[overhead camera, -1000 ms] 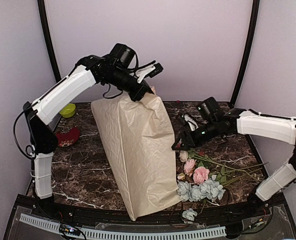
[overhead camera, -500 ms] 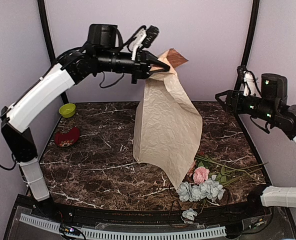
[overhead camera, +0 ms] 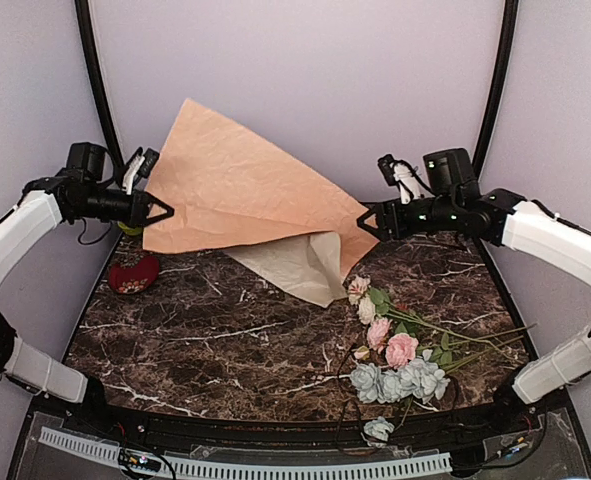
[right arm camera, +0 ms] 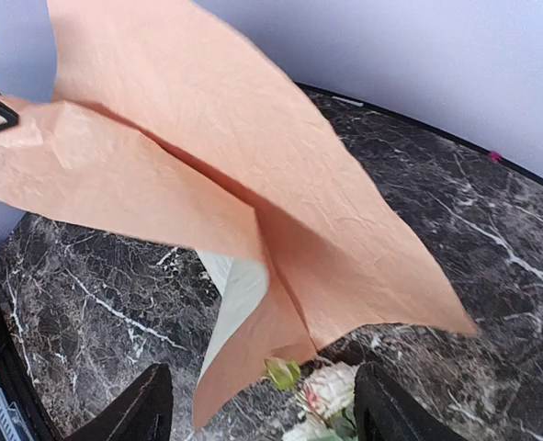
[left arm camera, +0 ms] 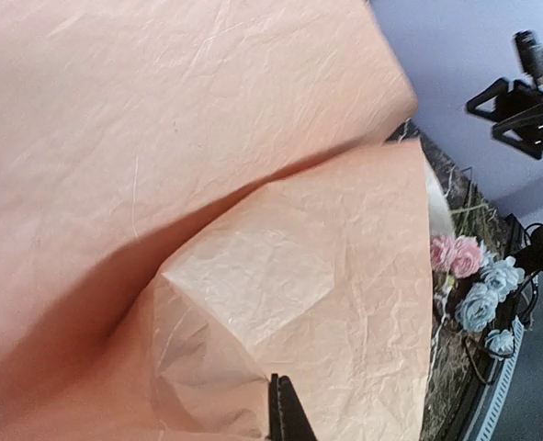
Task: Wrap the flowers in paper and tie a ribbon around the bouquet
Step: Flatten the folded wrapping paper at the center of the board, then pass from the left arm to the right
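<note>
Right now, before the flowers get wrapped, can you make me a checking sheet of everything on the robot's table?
Surface: dark marble table, bare in the middle.
Job's things: paper lifted off the table, peach side up, a beige fold drooping underneath. The flowers lie unwrapped at the front right. A thin dark strand beside them looks like the ribbon.
Clutter: red dish at the left edge.
Grippers: left gripper shut on the paper's left corner. Right gripper open near the right corner, holding nothing.
Cables: a black cable hangs under the left wrist.
Surroundings: lilac walls, black poles.
</note>
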Controlling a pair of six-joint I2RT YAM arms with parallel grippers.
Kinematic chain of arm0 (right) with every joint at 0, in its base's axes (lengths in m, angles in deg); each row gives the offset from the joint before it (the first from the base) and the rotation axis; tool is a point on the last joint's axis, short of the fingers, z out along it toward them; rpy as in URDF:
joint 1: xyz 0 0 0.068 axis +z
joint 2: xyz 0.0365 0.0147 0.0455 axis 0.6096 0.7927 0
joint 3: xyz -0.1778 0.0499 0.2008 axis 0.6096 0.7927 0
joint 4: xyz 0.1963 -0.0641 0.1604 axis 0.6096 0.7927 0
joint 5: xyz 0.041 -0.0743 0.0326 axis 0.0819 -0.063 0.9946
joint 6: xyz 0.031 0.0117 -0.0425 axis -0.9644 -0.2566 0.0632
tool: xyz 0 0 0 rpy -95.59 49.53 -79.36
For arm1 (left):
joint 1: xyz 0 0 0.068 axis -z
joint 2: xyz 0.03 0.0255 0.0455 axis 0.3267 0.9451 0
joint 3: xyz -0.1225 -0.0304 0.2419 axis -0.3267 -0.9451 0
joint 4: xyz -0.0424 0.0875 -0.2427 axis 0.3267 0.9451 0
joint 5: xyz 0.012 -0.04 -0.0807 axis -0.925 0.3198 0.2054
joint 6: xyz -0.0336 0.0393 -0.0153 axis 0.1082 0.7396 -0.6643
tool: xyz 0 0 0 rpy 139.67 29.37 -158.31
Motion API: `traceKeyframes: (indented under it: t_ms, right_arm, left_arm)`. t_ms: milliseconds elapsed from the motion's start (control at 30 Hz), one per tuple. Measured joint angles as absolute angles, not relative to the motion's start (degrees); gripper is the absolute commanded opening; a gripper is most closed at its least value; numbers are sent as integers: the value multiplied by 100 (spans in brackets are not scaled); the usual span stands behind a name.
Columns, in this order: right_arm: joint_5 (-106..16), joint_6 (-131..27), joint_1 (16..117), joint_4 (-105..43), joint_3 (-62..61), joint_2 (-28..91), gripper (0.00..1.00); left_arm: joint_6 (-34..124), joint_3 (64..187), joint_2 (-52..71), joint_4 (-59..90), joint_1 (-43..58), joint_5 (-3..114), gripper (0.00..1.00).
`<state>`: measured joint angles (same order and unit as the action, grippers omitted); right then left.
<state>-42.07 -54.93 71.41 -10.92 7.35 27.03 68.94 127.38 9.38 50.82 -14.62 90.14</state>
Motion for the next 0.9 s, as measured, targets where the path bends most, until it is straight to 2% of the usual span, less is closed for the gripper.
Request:
traceKeyframes:
  t_ms: [167,267,400,533,733,900]
  right_arm:
    - [-4030,-5257,7449,-1420,141,4018,66]
    - [-4028,-5113,7525,-1425,-305,4867,66]
    - [-3973,-4870,7552,-1219,-1147,5911,72]
    - [-3728,-4536,7552,-1079,-1402,6195,75]
    - [-3143,-3777,7549,-767,-1767,6327,69]
    - [-2802,-3506,7508,-699,-1960,6676,72]
  left_arm:
    - [7163,11898,1709,5806,-1812,8625,0]
    - [7222,11903,1784,6112,-1851,8391,0]
    - [7242,11957,1740,6199,-1862,8263,0]
    - [7246,11844,1692,6215,-1864,8166,0]
    - [7395,11765,1266,6173,-1871,8136,0]
    - [7598,11765,986,6084,-1766,8031,0]
